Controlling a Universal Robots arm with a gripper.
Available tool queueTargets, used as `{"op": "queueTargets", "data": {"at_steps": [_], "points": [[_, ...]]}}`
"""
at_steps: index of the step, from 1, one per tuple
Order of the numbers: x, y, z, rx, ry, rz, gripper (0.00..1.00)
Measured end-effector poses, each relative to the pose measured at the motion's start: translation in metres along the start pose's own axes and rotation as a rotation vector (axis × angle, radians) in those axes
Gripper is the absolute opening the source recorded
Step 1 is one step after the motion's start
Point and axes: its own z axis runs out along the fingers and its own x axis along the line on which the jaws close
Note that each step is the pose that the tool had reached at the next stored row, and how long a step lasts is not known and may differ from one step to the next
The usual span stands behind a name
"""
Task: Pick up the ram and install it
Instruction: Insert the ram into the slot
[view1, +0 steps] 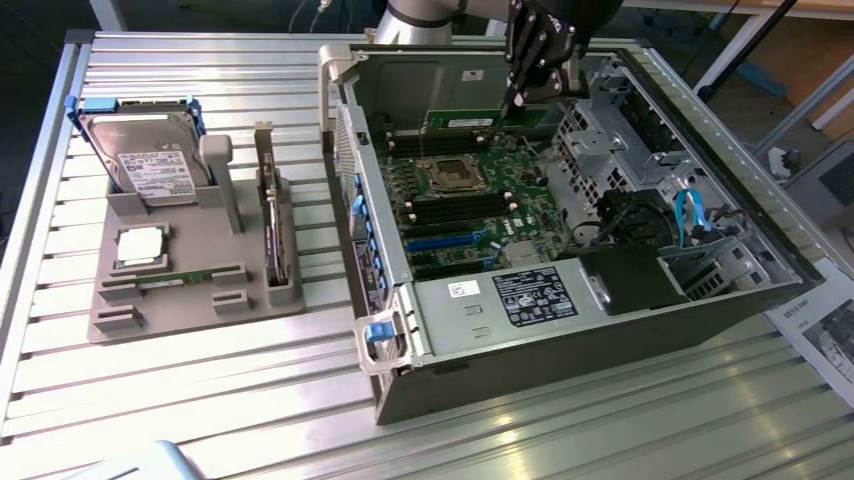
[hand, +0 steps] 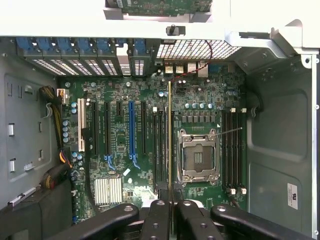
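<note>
Start at the processor socket (view1: 447, 175) inside the open case (view1: 574, 350). At about one o'clock from it in the exterior view, the ram (view1: 483, 121) hangs contact edge down, likely so it meets a slot squarely. Your end effector (view1: 521, 98) is pinched nearly closed on its upper edge.

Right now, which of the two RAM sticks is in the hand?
The ram inside the computer case, gripped by the hand; the other stick lies on the grey holder.

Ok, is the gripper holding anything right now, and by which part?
Yes. The gripper holds the ram by its upper long edge, with a finger pressed on each flat face, above the motherboard.
</note>
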Motion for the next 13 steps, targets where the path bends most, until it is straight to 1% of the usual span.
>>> {"op": "queueTargets", "data": {"at_steps": [3,4,8,9,13], "points": [[0.0,0.0,0.0,0.0,-0.0002,0.0,0.12],[0.0,-0.0013,0.0,-0.0001,-0.0006,0.0,0.12],[0.0,-0.0144,-0.0001,-0.0002,-0.0008,-0.002,0.12],[0.0,-0.0156,0.0,-0.0003,-0.0008,-0.002,0.12],[0.0,-0.0159,0.0016,-0.0002,-0.0008,-0.002,0.12]]}}
